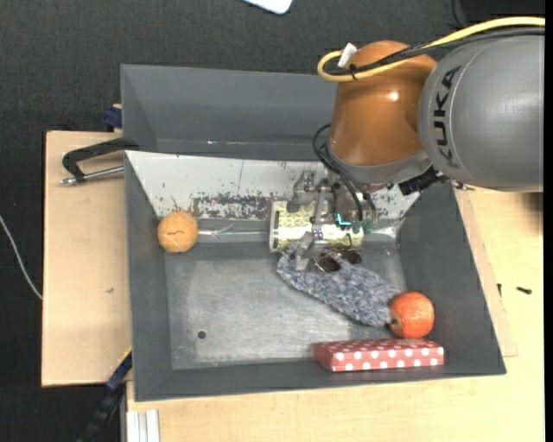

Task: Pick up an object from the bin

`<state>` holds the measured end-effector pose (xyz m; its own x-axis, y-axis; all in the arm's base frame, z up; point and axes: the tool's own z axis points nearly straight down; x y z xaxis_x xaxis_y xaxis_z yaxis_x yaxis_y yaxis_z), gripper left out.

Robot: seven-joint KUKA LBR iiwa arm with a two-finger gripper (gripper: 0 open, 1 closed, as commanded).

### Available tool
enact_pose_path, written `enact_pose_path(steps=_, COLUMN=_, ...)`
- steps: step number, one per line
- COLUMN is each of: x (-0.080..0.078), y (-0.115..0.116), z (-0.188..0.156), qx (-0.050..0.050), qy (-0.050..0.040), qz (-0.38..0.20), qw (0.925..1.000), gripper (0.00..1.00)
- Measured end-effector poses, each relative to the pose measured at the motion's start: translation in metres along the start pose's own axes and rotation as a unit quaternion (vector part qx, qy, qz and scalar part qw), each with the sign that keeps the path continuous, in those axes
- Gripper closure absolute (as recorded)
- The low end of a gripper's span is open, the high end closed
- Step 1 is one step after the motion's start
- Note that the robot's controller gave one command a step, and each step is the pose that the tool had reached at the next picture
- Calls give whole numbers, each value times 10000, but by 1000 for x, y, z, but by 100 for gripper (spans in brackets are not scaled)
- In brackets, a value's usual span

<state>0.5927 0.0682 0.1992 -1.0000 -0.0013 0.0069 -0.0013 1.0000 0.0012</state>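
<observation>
Floor point(52, 60): dark, speckled, carpet-like, showing from 7 through 12 to 1 o'clock. Flat white object point(270, 4) on it at 12 o'clock, cut by the top edge; can't tell what it is. Thin pale cable point(19, 255) curves across the floor at 9 o'clock. Light is even and diffuse, shadows soft. Brightest patch sits on the grey bin point(173, 177) on its back wall, 11 o'clock; dull sheen on its bare base.

The bin point(233, 311) is matt grey metal, its floor scuffed pale. The blue-grey cloth point(346, 292) looks knitted and rough. The orange fruit point(415, 315) has a slight shine; the tan ball point(177, 231) is dull. The arm's orange cover point(380, 104) is smooth, glossy plastic.
</observation>
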Motion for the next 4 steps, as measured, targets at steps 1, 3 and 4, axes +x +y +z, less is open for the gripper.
enact_pose_path(steps=1, x=-2, y=0, z=-5, qx=-3, qy=-43, qz=5, qw=10000, gripper=0)
enact_pose_path(steps=3, x=3, y=-26, z=103, qx=0, qy=-20, qz=-1375, qw=9905, gripper=0)
enact_pose_path(steps=4, x=-2, y=-51, z=99, qx=9, qy=-58, qz=-2578, qw=9662, gripper=100)
